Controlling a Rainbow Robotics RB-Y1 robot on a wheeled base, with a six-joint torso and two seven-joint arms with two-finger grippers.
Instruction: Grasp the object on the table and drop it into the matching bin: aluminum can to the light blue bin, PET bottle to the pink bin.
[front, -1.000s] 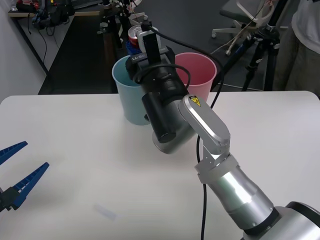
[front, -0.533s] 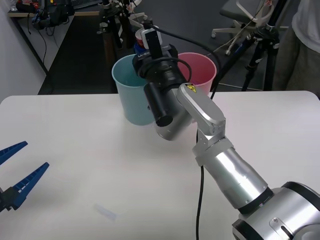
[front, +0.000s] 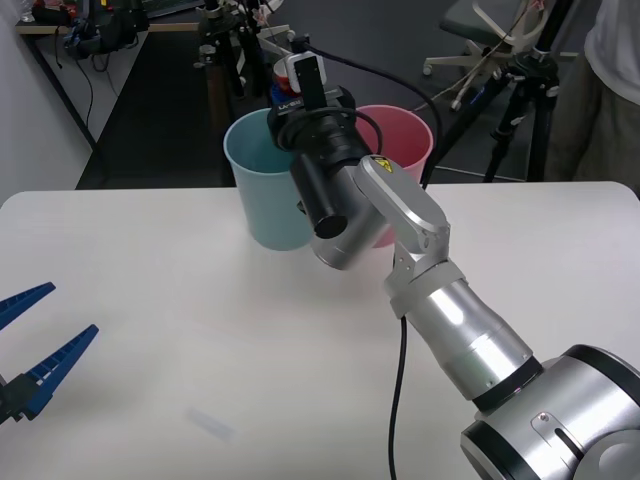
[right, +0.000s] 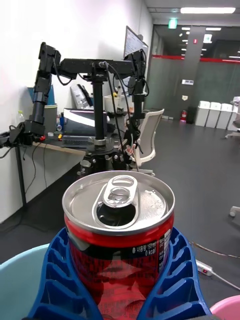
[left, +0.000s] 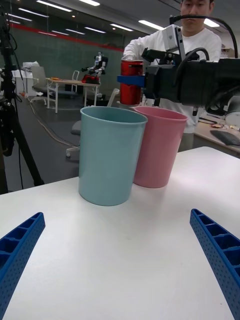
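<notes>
My right gripper (right: 120, 240) is shut on the small red aluminum can (right: 120, 200), which stands upright with its silver top and pull tab showing. From the left wrist view, the can (left: 131, 82) hangs above the rims where the light blue bin (left: 110, 155) and the pink bin (left: 157, 147) meet, more over the light blue one. The front view has both bins, light blue (front: 262, 195) and pink (front: 405, 135), side by side at the white table's (front: 150, 270) far edge, with the right arm reaching over them. Near the front left edge my left gripper (front: 40, 350) rests open.
Tripods (front: 520, 100) and an office chair (front: 480, 30) stand on the dark floor beyond the table's far edge. A black cable (front: 403, 400) runs along the right arm. A small pale mark (front: 212, 425) lies on the table near the front.
The right arm has swung the can slightly rightward and farther over the bins. The left gripper has not moved.
</notes>
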